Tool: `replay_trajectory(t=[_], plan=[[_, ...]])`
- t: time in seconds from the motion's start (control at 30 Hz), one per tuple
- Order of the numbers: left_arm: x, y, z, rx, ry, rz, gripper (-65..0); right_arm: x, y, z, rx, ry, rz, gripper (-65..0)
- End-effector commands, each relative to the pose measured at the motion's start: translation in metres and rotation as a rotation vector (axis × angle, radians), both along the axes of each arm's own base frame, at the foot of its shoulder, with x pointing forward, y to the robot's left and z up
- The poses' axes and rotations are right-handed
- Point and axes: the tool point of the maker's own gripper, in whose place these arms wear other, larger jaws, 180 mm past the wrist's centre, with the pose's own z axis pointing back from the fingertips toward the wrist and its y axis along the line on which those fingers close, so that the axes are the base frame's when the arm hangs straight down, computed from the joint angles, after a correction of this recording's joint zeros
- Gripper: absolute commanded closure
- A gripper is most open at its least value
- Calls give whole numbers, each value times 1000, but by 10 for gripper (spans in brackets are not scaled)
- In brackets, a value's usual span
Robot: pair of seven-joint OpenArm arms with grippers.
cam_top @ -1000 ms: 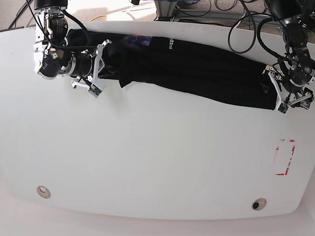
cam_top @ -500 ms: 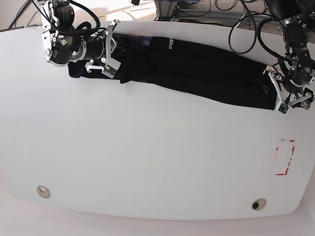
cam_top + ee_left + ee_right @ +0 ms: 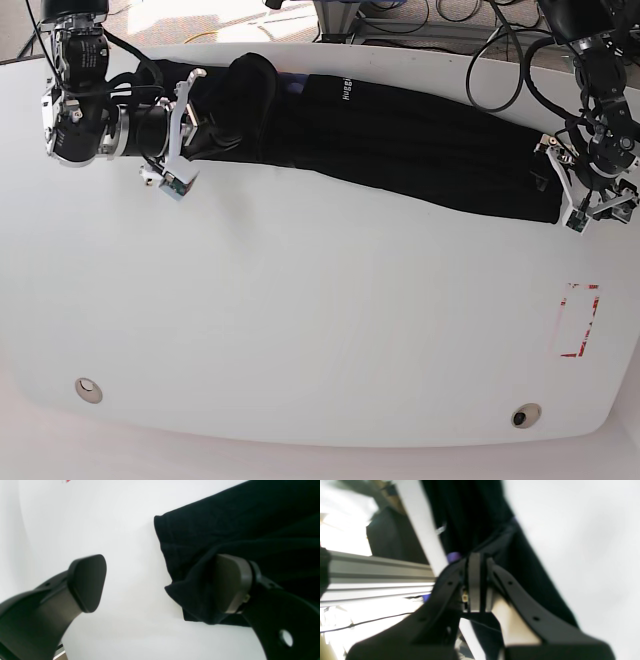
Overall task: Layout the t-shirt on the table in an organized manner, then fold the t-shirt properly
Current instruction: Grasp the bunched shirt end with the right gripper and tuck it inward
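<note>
Near edge of the white table (image 3: 300, 330) bare except 2 small round holes and a red tape rectangle (image 3: 578, 320). The black t-shirt (image 3: 400, 135) lies bunched as a band along the far edge, long axis left-right in the base view. Left gripper (image 3: 160, 585) — jaws wide apart, 1 pad above the hem corner. Right gripper (image 3: 476, 580) — jaws clamped on cloth at the collar end, nearer the bunched part. Beyond: cables, frame.

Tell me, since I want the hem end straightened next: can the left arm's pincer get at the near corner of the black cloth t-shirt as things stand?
Probably yes. The left pincer is open, one finger already over the black cloth t-shirt corner, the other above bare white table; nothing blocks it.
</note>
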Motion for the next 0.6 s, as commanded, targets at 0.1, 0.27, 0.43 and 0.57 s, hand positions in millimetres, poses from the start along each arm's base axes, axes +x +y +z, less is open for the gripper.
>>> replay_trajectory(t=[0.1,0.27,0.43,0.57], plan=[[7,4,12,13,-38,-3,-650,30,-5,-1,-70,-83,-51,-22],[8,3,13,12,-40,-4,-650,37,1,-15,-122,-92,-101,-22],[8,3,13,13,-42,-4,-650,36,16,-23,-119,-83,-107,-22],[8,3,13,13,-42,-4,-650,24,36,-30,-109,-58,-43,-22]])
